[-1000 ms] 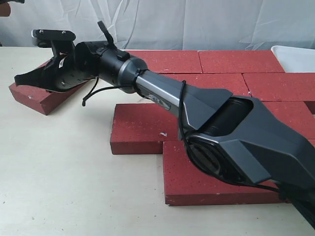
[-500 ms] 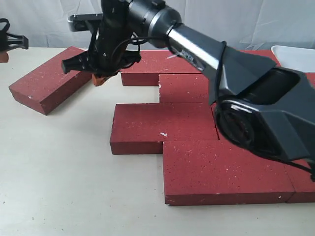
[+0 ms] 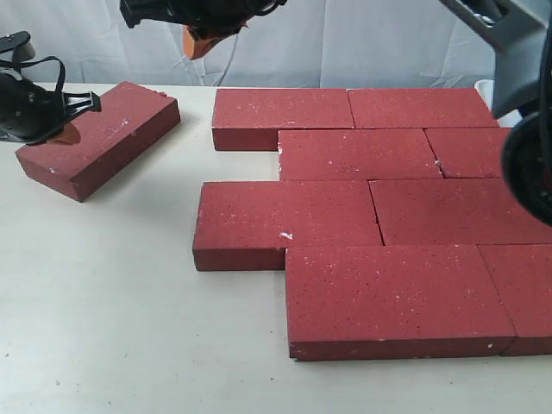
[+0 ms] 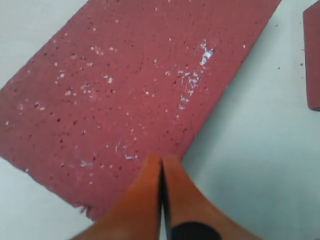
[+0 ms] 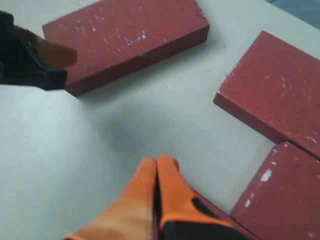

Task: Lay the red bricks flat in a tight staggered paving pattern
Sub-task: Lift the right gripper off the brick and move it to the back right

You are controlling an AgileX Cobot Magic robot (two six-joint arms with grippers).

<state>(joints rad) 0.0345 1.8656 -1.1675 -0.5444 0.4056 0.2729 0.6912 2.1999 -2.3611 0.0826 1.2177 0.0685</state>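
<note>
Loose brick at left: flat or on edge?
Flat. The loose brick lies broad face up on the table, angled and set apart from the paved bricks.

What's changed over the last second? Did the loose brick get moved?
The right gripper, shut and empty, pulled back from the loose brick and rose high above it. The left gripper, also shut, came in over that brick's edge. The loose brick and the laid bricks stayed where they were.
</note>
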